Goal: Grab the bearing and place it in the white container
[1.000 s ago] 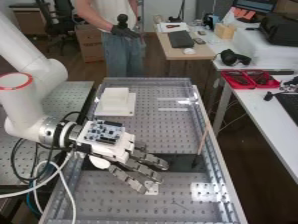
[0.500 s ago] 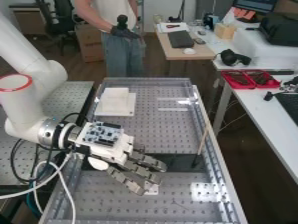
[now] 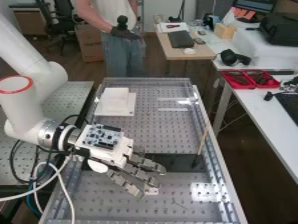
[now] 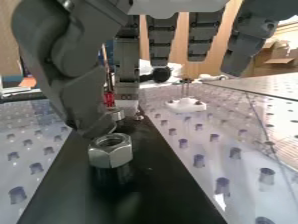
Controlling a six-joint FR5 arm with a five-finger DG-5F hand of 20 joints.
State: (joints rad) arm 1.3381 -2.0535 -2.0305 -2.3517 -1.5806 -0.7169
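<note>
High view, nr end of the perforated bench: vs. prev. frames the hand sits a bit nearer, shifted slightly twd 6 o'clock; container & stick look unchanged. Fingertips aim approx. 4–5 o'clock. Hand's open: fingers fairly straight & spread, thumb apart from them, slightly bent; nothing held AFAICT.

Small white piece is just beside the fingertips, at 3 o'clock from the nearest one.

Wrist view: a metal hex nut lies flat on the black strip, right by the thumb's tip; can't tell if touching. Past it, a small shiny metal part, partly hidden by the thumb, is nr the strip's far end. Bearing: can't tell if it's that part or the nut.

Strip runs crosswise, 9 to 3 o'clock, partly under the hand in high view. Wooden stick w/ dark tip is at the strip's 3 o'clock end.

Farther, approx. 12 o'clock from the palm & well apart: white container on a white base.
</note>
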